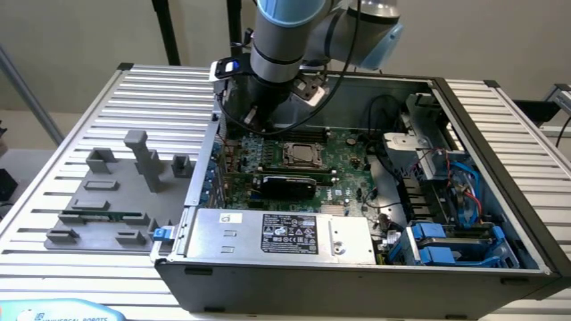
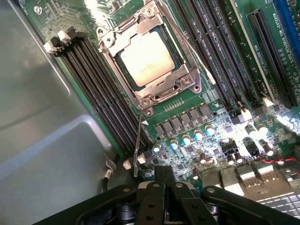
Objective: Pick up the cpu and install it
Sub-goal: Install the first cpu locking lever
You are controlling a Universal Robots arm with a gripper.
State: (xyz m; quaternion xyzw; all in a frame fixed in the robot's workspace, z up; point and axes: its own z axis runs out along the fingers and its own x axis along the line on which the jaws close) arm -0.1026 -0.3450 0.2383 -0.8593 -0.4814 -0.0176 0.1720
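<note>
Gripper (image 2: 164,174) is seen clenched, fingertips pressed together, nothing grasped between them. It is held low over the motherboard (image 1: 346,142), just above a row of capacitors (image 2: 187,139) and small black chips.

A thin wire lever (image 2: 138,136) is seen running from just in front of the fingertips to a corner of the socket frame (image 2: 186,83). Whether it is latched cannot be told.

The cpu (image 2: 146,59) is found further out, lying flat inside that metal frame, silvery top up, apart from the gripper. Black memory slots (image 2: 101,89) are lined up on both sides of the socket. In the exterior view the cpu (image 1: 301,153) is placed near the middle of the board, towards the far wall of the pc case (image 1: 339,284), with the arm (image 1: 277,47) lowered just beside it. Seating is judged done; the locking of the frame cannot be confirmed.

Handling, judged: the chip is taken to be light, thin and stiff, with a smooth metal lid likely to be slippery under the pads. The underside contacts and socket pins are judged fragile, so a level hold on two opposite edges is considered safest, never on the flat faces.

A power supply (image 1: 277,234) is mounted along the near wall of the case. The case is set on the slatted desk (image 1: 160,87), towards the exterior view's right edge. Grey fixture blocks (image 1: 143,157) and a green memory stick (image 1: 100,216) are left near the desk's edge on the exterior view's left.
</note>
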